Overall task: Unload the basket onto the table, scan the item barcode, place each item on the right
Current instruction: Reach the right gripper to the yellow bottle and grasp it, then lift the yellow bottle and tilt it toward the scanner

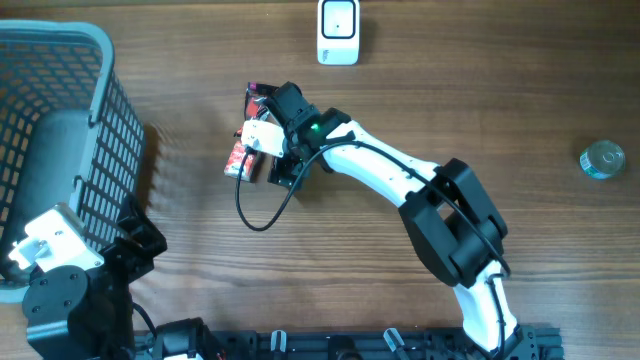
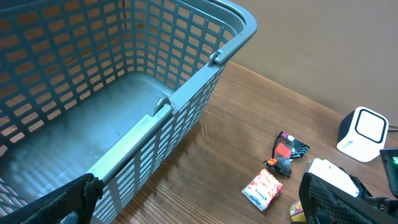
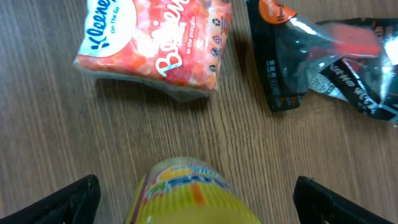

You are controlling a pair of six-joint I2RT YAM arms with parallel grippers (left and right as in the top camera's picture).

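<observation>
We find the right tool (image 3: 196, 185) spread to its full width and gripping nothing. Its fingers (image 3: 68, 202) stand on either side of the jar (image 3: 183, 200), clear of it on both flanks. The jar has a yellow lid, stands upright on the worktop (image 1: 450, 80) directly under the tool, and is seen from its printed side. Since the tool is centred on it, we judge the jar to be the item for scanning, and the wide stance to be preparation for lowering and closing round its body. No barcode shows from above; we judge it sits on the side wall, so the grip should leave the label uncovered. The tissues (image 3: 155, 46) lie flat ahead of the tool and to its left. The black packet (image 3: 323, 59) lies ahead and to its right. Both are near the jar but apart from it, so they should not foul a straight descent. The scanner (image 1: 338, 30) stands well apart from the right tool, out past the packet, and the jar must be lifted and carried to it. The left tool (image 2: 199, 186) is likewise fully open and empty. It hangs by the near wall of the basket (image 1: 120, 130), well away from the items, which we judge to be a parked position that leaves the right arm room to work.
</observation>
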